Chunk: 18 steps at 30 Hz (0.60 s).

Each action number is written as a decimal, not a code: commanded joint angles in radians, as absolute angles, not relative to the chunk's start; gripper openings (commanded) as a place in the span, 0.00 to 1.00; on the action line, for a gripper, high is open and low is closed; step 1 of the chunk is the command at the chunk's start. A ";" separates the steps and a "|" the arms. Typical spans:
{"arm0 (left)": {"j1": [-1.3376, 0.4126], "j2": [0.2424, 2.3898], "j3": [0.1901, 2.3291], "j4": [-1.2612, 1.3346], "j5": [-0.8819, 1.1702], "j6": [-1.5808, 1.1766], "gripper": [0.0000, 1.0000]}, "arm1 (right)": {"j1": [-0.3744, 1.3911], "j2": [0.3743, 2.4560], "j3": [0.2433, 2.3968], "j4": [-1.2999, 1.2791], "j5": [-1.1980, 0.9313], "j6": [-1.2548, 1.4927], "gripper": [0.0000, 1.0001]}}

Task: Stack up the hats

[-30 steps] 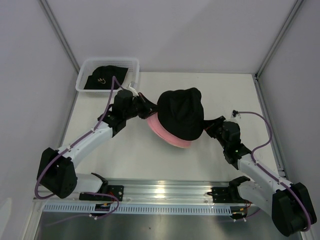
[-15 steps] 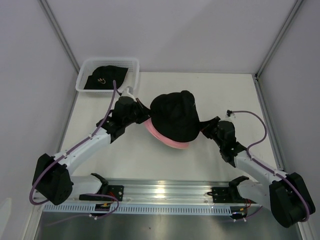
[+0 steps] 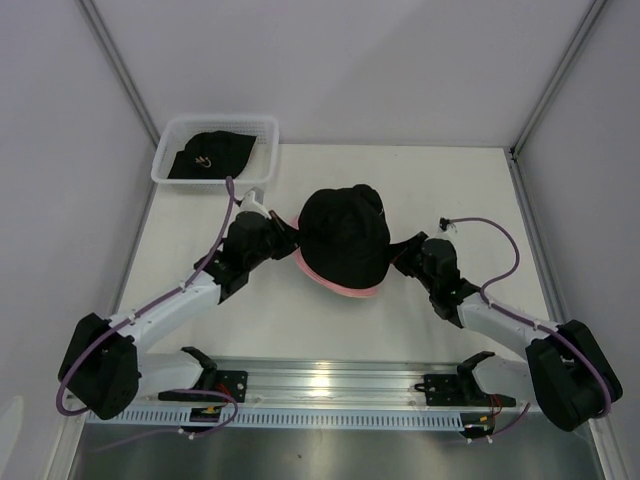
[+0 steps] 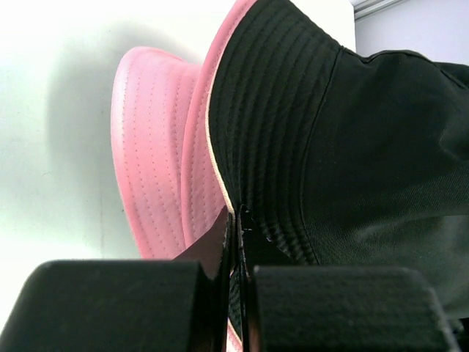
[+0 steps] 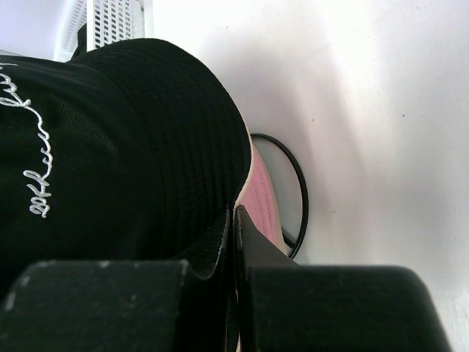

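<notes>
A black bucket hat (image 3: pixel 345 235) lies over a pink hat (image 3: pixel 340 286) at the table's middle. My left gripper (image 3: pixel 293 232) is shut on the black hat's brim at its left side; in the left wrist view the black brim (image 4: pixel 271 132) is pinched between the jaws, the pink brim (image 4: pixel 157 154) beside it. My right gripper (image 3: pixel 398 257) is shut on the same brim at its right side (image 5: pixel 183 147), the pink edge (image 5: pixel 262 205) showing under it. White stitched lettering (image 5: pixel 29 187) marks the black hat. Another black hat (image 3: pixel 210 155) with a light mark lies in the basket.
A white mesh basket (image 3: pixel 170 150) stands at the far left corner. A black wire-loop stand (image 5: pixel 297 183) shows under the hats in the right wrist view. White walls close the table on three sides; the arms' rail (image 3: pixel 330 385) runs along the near edge.
Both grippers have carried the black hat down and slightly left over the pink hat. More of the pink hat is covered now, and both arms have lowered and moved slightly left.
</notes>
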<state>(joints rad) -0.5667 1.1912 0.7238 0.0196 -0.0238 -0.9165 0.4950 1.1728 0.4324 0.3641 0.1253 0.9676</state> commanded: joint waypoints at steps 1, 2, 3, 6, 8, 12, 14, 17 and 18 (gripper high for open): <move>-0.595 1.272 0.623 -0.175 -0.083 -0.861 0.01 | 0.515 1.219 0.426 0.284 0.152 0.939 0.00; -0.600 1.282 0.621 -0.170 -0.089 -0.861 0.01 | 0.518 1.230 0.426 0.287 0.153 0.939 0.00; -0.607 1.290 0.617 -0.169 -0.094 -0.861 0.00 | 0.522 1.241 0.426 0.294 0.153 0.937 0.00; -0.611 1.322 0.585 -0.141 -0.097 -0.868 0.01 | 0.526 1.285 0.433 0.296 0.144 0.931 0.00; -0.612 1.333 0.560 -0.121 -0.094 -0.873 0.01 | 0.532 1.302 0.434 0.304 0.143 0.931 0.00; -0.612 1.354 0.540 -0.089 -0.098 -0.864 0.01 | 0.531 1.335 0.437 0.311 0.176 0.920 0.00; -0.612 1.371 0.538 -0.058 -0.092 -0.851 0.01 | 0.517 1.327 0.440 0.318 0.178 0.904 0.00; -0.612 1.425 0.551 -0.006 -0.074 -0.830 0.01 | 0.496 1.310 0.462 0.305 0.190 0.875 0.00; -0.612 1.455 0.563 0.012 -0.060 -0.825 0.01 | 0.486 1.307 0.469 0.292 0.198 0.867 0.00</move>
